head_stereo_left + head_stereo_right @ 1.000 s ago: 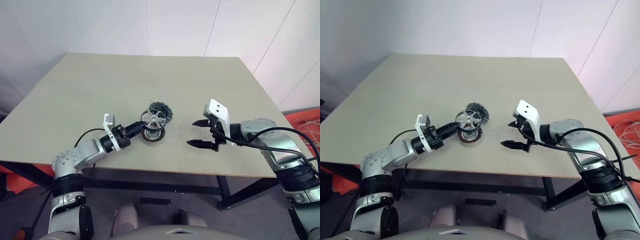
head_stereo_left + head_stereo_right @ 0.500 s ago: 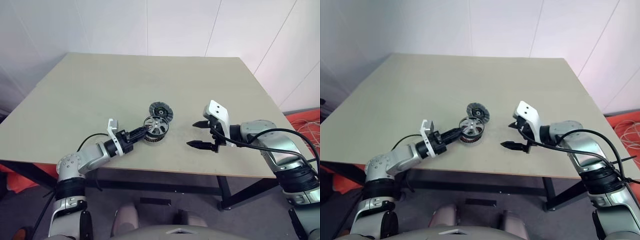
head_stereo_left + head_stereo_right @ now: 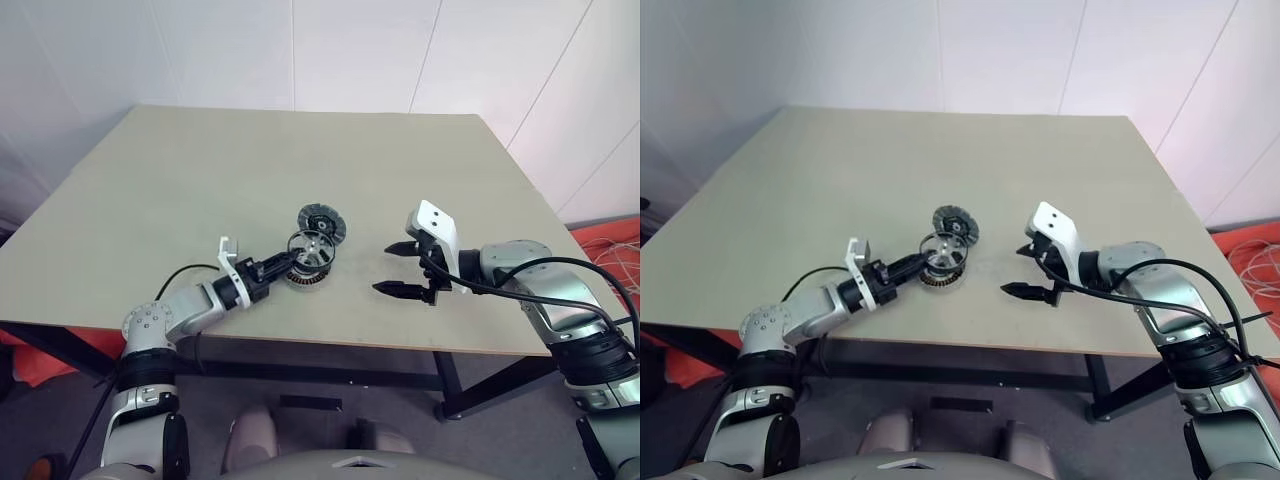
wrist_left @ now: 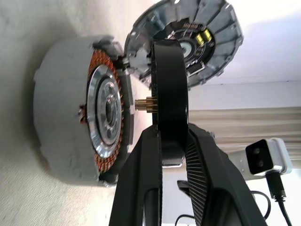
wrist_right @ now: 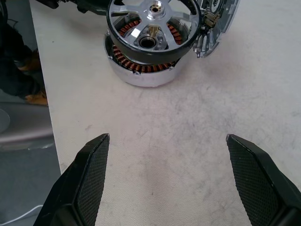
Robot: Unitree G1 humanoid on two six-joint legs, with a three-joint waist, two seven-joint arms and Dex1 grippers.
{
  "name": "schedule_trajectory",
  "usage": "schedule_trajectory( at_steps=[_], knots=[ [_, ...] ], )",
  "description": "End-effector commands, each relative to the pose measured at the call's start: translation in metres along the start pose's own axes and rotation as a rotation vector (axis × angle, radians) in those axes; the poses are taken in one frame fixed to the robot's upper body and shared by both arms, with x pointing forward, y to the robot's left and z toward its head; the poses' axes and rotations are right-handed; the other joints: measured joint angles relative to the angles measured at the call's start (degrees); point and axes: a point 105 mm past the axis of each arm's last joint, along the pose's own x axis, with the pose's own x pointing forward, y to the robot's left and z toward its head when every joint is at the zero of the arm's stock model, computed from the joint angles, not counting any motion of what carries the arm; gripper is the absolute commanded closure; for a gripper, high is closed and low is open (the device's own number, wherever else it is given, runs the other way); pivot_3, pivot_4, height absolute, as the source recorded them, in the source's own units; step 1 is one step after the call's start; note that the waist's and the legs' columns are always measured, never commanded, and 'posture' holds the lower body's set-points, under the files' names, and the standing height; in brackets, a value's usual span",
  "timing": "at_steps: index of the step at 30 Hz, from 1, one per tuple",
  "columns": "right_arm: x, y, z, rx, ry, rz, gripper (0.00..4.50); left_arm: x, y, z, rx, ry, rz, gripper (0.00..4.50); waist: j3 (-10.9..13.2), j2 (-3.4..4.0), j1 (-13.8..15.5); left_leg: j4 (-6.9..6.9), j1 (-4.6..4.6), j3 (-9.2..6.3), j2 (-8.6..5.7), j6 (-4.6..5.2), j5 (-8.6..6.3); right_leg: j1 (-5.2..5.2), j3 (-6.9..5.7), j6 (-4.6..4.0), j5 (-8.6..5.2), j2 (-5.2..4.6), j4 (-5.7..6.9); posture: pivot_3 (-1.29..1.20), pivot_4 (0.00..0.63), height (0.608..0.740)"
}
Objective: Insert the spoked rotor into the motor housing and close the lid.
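Note:
My left gripper point(image 3: 286, 262) is shut on the rim of the spoked rotor point(image 3: 310, 248), a shiny silver disc held roughly level. It hovers just over the motor housing point(image 3: 300, 277), a squat ring with copper windings on the table. The left wrist view shows the rotor point(image 4: 169, 94) edge-on, its small brass shaft pointing at the centre of the housing point(image 4: 84, 136) with a narrow gap between them. The lid point(image 3: 322, 220), a dark lined disc, lies right behind the housing. My right gripper point(image 3: 405, 268) hangs open to the right, a hand's width from the housing point(image 5: 141, 75), with nothing between its fingers.
Everything sits on a beige table point(image 3: 200, 180), and its front edge runs close below both grippers. White walls stand behind. Orange cloth and cables point(image 3: 610, 245) lie on the floor past the table's right side.
My left gripper has sunk with the rotor, bringing it from higher up to just over the housing. The right arm has not moved.

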Motion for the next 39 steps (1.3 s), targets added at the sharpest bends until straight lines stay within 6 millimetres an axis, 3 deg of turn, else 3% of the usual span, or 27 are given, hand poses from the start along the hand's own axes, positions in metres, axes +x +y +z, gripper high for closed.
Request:
schedule_trajectory(
  at_steps=[1, 39],
  knots=[
    [-0.005, -0.001, 0.015, -0.054, -0.042, -0.015, 0.00, 0.000, -0.011, 0.002, 0.018, -0.007, -0.049, 4.11, 0.0, 0.00, 0.0, 0.00, 0.00, 0.00, 0.00, 0.00, 0.00, 0.00, 0.00, 0.00, 0.00, 0.00, 0.00, 0.00, 0.000, 0.740],
    [-0.005, -0.002, 0.015, -0.055, -0.041, -0.018, 0.00, -0.005, -0.004, 0.008, 0.014, -0.052, -0.025, 4.11, 0.0, 0.00, 0.0, 0.00, 0.01, 0.00, 0.00, 0.01, 0.00, 0.01, 0.00, 0.00, 0.00, 0.00, -0.01, 0.00, 0.000, 0.740]
  ],
)
